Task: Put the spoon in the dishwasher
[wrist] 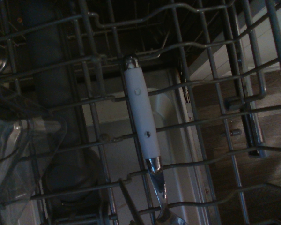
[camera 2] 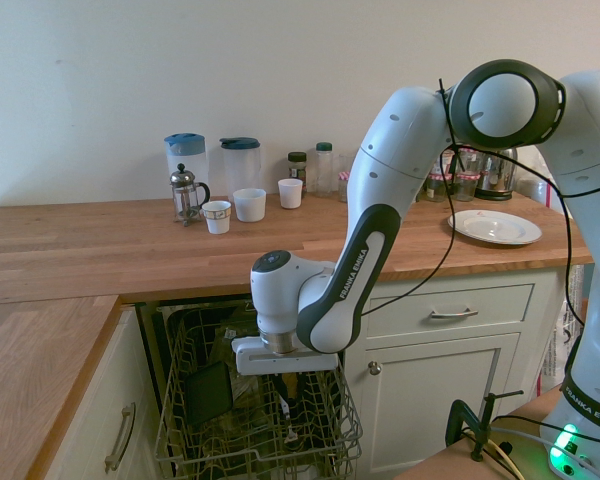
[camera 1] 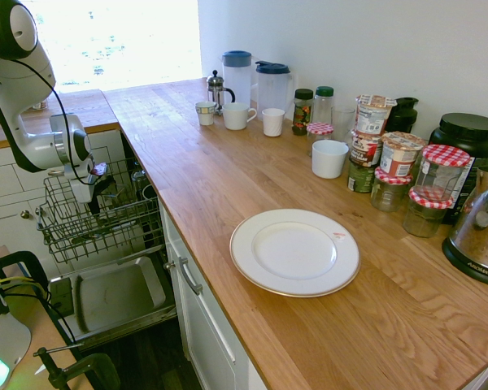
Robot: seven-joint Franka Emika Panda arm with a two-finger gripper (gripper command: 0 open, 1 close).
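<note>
White-handled spoon point(wrist: 143, 122) among rack wires, 1 dishwasher point(camera 1: 98, 219), hand point(camera 2: 290, 385) grip unclear

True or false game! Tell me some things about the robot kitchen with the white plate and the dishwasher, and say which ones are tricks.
1. A spoon lies on the round white plate on the wooden counter. False: the plate is bare.
2. The gripper is down at the grey wire rack of the dishwasher. True.
3. The dishwasher's grey metal door panel is shut. False: it hangs open, with the rack pulled out above it.
4. A clear jug with a blue lid stands beside the small glass coffee press. True.
5. The white arm is reaching over the plate. False: it reaches down into the dishwasher.
</note>
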